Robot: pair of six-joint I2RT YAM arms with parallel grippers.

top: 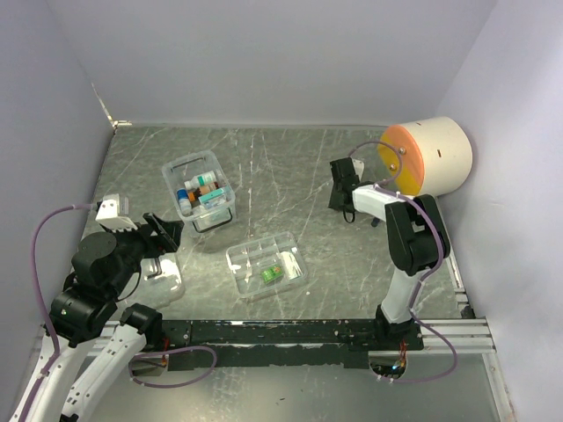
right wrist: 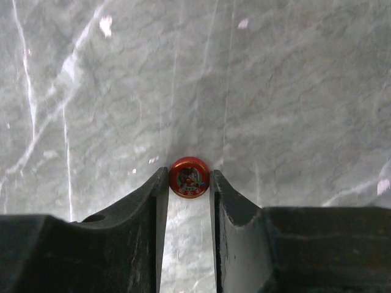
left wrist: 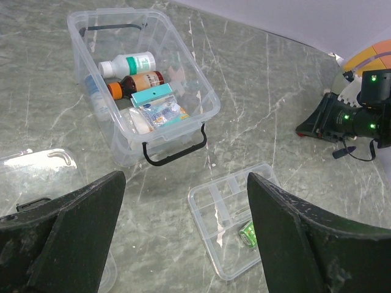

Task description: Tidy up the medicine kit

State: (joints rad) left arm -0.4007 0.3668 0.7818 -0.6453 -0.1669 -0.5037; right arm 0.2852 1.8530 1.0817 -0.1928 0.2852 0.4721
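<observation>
Clear medicine kit (left wrist: 131,149), lid (left wrist: 36,177) apparently off

The tabletop (top: 290,167) is dark grey-green stone veined with pale streaks, and walls close it in on the far, left and right sides. A clear box (top: 214,217) stands in the left half, nearer the far edge, turned at an angle to the edges. A clear divided tray (top: 251,264) lies flat near the middle, toward the near edge and apart from the box. A clear lid (top: 169,280) lies flat by the near left corner. A cream cylinder (top: 431,154) with an orange end lies on its side in the far right corner. A small red disc (right wrist: 189,177) is held between the right gripper's fingertips, close to the bare stone; it is hidden in the overhead view.
</observation>
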